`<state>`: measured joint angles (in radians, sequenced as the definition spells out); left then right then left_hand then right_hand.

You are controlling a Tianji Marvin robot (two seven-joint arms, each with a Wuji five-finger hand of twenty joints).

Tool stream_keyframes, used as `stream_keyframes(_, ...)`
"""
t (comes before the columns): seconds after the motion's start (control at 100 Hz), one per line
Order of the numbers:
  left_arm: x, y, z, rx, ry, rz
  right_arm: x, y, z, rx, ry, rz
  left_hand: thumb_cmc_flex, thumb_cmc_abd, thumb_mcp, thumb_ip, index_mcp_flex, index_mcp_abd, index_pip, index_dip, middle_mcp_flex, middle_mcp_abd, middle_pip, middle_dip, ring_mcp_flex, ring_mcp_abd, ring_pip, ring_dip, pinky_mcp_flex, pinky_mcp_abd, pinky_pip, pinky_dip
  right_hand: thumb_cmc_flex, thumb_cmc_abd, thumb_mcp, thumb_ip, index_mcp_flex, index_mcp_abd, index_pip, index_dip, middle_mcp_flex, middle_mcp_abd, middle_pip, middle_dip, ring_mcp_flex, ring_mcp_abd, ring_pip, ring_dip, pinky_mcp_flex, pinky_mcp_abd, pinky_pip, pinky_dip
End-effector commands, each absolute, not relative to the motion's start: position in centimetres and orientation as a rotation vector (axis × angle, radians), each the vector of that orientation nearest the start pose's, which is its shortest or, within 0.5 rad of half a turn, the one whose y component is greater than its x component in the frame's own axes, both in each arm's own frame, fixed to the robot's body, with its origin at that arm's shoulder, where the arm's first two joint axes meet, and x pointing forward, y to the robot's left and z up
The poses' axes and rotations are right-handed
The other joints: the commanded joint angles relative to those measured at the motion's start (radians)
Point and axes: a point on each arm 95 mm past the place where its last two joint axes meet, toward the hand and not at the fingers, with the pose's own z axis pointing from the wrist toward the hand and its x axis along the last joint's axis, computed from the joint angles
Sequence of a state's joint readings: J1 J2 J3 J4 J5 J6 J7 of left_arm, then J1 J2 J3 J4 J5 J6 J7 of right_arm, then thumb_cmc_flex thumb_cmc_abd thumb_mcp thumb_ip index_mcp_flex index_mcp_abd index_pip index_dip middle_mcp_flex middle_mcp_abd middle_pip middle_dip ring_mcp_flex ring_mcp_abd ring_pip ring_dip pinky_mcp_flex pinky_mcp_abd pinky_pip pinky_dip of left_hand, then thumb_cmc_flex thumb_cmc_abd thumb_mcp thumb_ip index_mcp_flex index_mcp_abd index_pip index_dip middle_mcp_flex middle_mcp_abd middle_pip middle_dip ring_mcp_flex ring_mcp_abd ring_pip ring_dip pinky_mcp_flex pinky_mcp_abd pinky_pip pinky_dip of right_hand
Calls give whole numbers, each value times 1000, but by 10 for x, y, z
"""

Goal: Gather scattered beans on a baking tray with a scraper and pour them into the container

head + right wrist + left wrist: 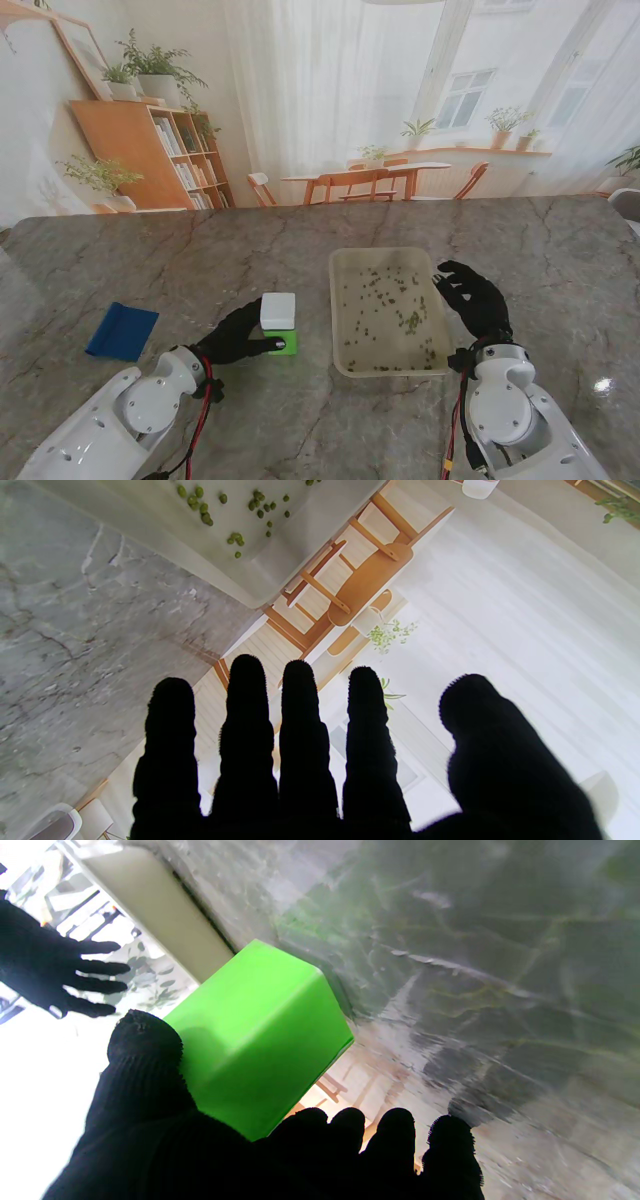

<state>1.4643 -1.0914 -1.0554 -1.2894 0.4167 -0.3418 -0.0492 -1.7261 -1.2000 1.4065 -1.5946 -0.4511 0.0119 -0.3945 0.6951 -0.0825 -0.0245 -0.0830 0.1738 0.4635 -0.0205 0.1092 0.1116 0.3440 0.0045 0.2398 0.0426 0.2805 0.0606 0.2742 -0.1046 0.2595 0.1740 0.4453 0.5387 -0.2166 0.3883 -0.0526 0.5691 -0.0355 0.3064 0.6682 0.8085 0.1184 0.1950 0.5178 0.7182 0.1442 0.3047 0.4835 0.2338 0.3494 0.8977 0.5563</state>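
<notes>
While the small green beans (398,300) lie scattered across the floor of the shallow, pale translucent rectangular baking tray (340,330), none appear gathered into a pile, so the sweeping step looks not yet begun. Left of the tray and well apart from it, the flat blue plastic scraper (122,331) rests untouched on the grey marbled surface (220,250). Just left of the tray stands the bright green box-shaped container (286,345), with a white block-like top (278,311) on or over it; whether this is a lid cannot be told, and the container's contents are hidden. The left robot hand (238,336), black-gloved, closes in on the container, still wide open and not yet gripping it, as the left wrist view shows. At the tray's right rim the right robot hand (474,297) hovers with fingers spread and straight, holding nothing; the right wrist view confirms extended fingers (300,720) clear of the tray. Judged from this layout, picking up the scraper, gathering and pouring all remain.
</notes>
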Motion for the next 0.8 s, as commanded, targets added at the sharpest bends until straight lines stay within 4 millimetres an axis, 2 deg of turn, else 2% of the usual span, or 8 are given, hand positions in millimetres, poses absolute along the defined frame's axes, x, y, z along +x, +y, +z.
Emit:
stream_keyframes(0.0,389,-20,-413,-1768,1563,-1908,372,-68,-338,1677,612,1717,-15,-50,7,48,-32,-31,9,34,-18,-47,14,35,-4,-28,26,15,32,0,124,-6,-3,23,-15,24,6,-8,9,-8,4,-7,19,7,14,-4,3,13,4,16,9,23)
stream_keyframes(0.16,389,-26,-419,-1817,1555,-1928,371,-68,-338,1676,607,1709,29,-91,15,53,-42,-124,49,200,25,-71,46,96,48,-44,59,21,41,-5,215,-9,-1,25,-17,25,7,-5,9,-9,6,-6,20,8,15,-3,5,13,4,16,11,22)
stream_keyframes(0.25,389,-30,-422,-1859,1532,-1945,371,-68,-338,1675,601,1705,76,-125,23,57,-68,-191,124,451,72,-91,56,105,93,-56,68,28,53,-16,262,-18,1,27,-18,25,7,-3,8,-9,8,-5,21,8,16,-3,7,14,5,16,13,22)
stream_keyframes(0.3,389,-31,-424,-1866,1531,-1947,371,-69,-338,1674,597,1703,101,-137,33,60,-73,-216,150,654,98,-100,63,114,114,-60,76,35,61,-25,292,-22,2,28,-19,25,11,-3,9,-9,8,-4,21,8,16,-1,7,14,5,16,13,22)
stream_keyframes(0.34,390,-32,-426,-1868,1530,-1948,371,-69,-338,1674,595,1701,120,-142,44,61,-51,-235,192,730,123,-111,69,120,136,-69,83,40,70,-35,320,-18,3,28,-20,25,10,-2,9,-9,9,-3,21,8,16,-2,8,14,5,17,14,22)
stream_keyframes(0.5,391,-39,-432,-1922,1444,-1981,370,-70,-338,1673,586,1694,191,-177,95,62,75,-326,322,935,260,-182,118,184,241,-118,112,60,112,-82,450,2,6,31,-23,25,11,0,9,-10,10,-3,21,8,17,0,10,14,6,17,16,21)
stream_keyframes(0.66,393,-44,-432,-1938,1355,-2006,369,-71,-338,1671,579,1690,251,-192,144,62,129,-358,536,1114,451,-267,189,263,433,-180,185,146,230,-159,624,115,8,34,-26,25,14,1,10,-10,11,-1,21,9,18,1,12,15,6,18,18,20)
stream_keyframes(0.79,394,-47,-429,-1924,1262,-2038,369,-72,-337,1669,576,1687,307,-203,147,59,150,-391,758,1178,592,-317,267,316,584,-207,241,218,338,-186,720,200,10,35,-28,25,14,3,10,-11,11,-2,21,9,18,1,12,15,5,18,19,20)
